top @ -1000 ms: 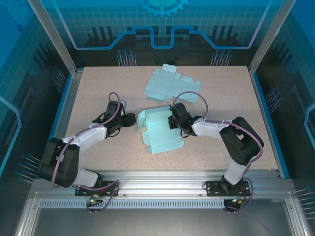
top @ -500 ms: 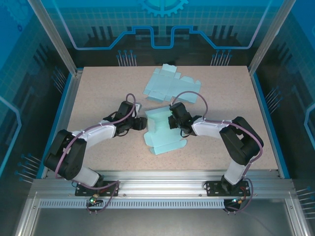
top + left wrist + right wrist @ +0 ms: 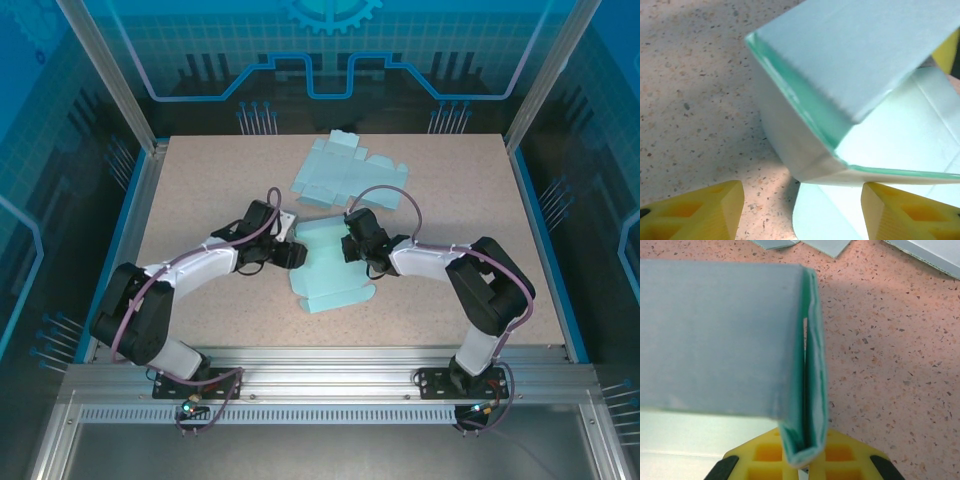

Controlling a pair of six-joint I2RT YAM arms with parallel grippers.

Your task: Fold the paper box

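Box [image 3: 328, 272] sat half-folded in the middle of the table [image 3: 200, 180]. Right gripper [image 3: 351, 245] pinched its doubled wall tight; left gripper [image 3: 296, 255] gaped wide just beside its left corner.

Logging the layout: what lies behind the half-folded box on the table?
A flat, unfolded sheet lies on the table behind the box. The right arm's cable crosses its near edge, hiding a thin strip.
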